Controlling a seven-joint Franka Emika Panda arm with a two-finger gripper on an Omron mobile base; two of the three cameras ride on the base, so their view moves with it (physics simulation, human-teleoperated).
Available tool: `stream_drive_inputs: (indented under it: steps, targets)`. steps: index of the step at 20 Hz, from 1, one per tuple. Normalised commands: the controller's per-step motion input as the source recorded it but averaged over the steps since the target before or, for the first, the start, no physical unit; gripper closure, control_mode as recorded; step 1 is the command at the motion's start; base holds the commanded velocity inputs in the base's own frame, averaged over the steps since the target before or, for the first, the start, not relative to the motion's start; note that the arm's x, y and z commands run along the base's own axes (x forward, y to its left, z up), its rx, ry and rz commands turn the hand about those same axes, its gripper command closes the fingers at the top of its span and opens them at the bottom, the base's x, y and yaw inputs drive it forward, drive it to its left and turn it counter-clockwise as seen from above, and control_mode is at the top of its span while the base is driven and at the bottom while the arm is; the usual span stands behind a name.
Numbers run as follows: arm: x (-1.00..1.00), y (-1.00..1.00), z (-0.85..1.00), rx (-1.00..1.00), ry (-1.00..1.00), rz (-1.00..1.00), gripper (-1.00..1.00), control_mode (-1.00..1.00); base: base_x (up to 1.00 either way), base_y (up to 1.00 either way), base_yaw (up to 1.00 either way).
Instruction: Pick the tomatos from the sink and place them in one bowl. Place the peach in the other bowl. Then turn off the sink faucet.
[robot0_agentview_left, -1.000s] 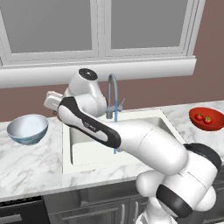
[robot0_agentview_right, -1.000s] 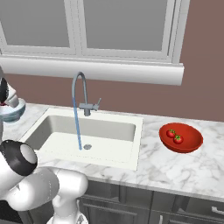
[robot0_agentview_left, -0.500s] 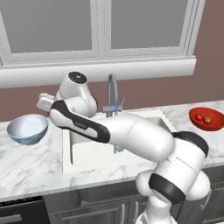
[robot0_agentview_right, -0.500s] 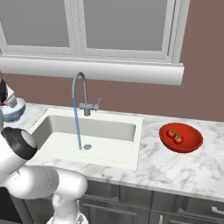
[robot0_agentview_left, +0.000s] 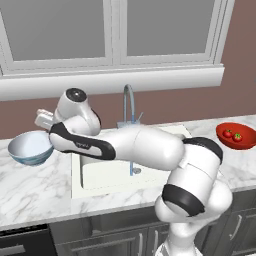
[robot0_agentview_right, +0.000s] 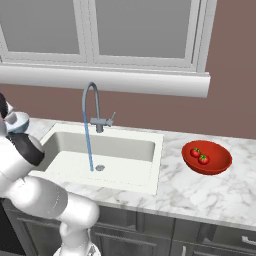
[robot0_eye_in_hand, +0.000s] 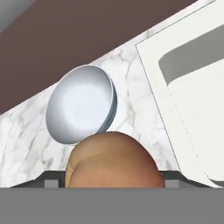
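hand view: the peach (robot0_eye_in_hand: 114, 161), round, orange-tan, sits pinched in the gripper (robot0_eye_in_hand: 114, 181), above the counter just beside the white bowl (robot0_eye_in_hand: 82, 104). right base view: two tomatoes (robot0_agentview_right: 199, 156) in the red bowl (robot0_agentview_right: 220, 165); water runs from the faucet (robot0_agentview_right: 92, 107) into the sink (robot0_agentview_right: 127, 145).

White sink (robot0_agentview_right: 65, 165) set in marble table (robot0_agentview_right: 210, 192); grey gooseneck faucet (robot0_agentview_right: 92, 107) running a thin stream toward the drain. Red bowl (robot0_agentview_right: 217, 165) right of the sink, holding two tomatoes (robot0_agentview_right: 199, 156). Pale bowl (robot0_agentview_right: 17, 121) at far left.
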Motion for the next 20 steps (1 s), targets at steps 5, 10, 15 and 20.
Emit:
stream_drive_inputs:
  steps: [5,10,15,20]
  targets:
    - [0.15,0.26,0.00,-0.01,0.00,-0.11,1.00,-1.00,0.00,0.00,0.00]
    - [0.13,0.29,-0.02,-0.03,0.02,-0.13,1.00,-1.00,0.00,0.00,0.00]
    - [0.10,0.25,-0.04,-0.04,0.08,-0.15,1.00,-1.00,0.00,0.00,0.00]
    - [0.26,0.21,-0.11,-0.06,0.15,-0.15,1.00,-1.00,0.00,0.00,0.00]
